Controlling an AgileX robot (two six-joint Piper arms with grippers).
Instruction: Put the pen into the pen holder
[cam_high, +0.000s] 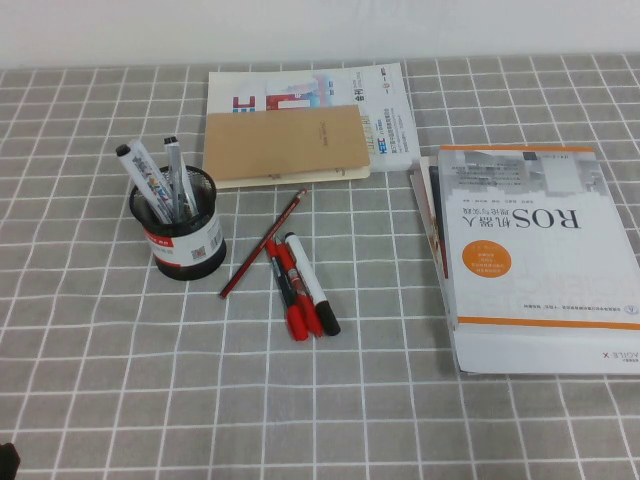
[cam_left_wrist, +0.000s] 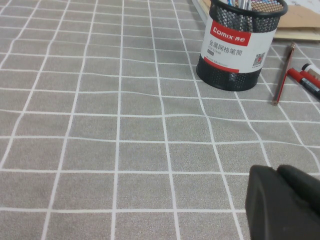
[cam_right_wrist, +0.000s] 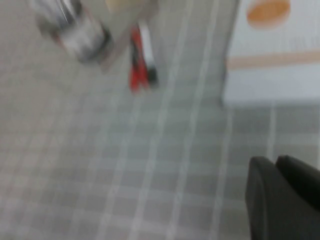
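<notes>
The pen (cam_high: 308, 281), a thick white marker with a black cap, lies on the checked cloth beside two slimmer red pens (cam_high: 285, 290) and a thin red pencil (cam_high: 263, 243). The black mesh pen holder (cam_high: 180, 228) stands to their left with several pens in it. In the left wrist view the holder (cam_left_wrist: 235, 50) is far ahead of my left gripper (cam_left_wrist: 277, 172), which is shut and empty low over the cloth; the pen's white end (cam_left_wrist: 310, 68) shows at the edge. My right gripper (cam_right_wrist: 275, 161) is shut and empty, with the pen (cam_right_wrist: 148, 55) far ahead and blurred.
A brown notebook (cam_high: 285, 145) lies on a white book (cam_high: 320, 90) at the back. A large white and orange ROS book (cam_high: 535, 250) lies on the right. A dark bit of the left arm (cam_high: 6, 460) shows at the bottom left corner.
</notes>
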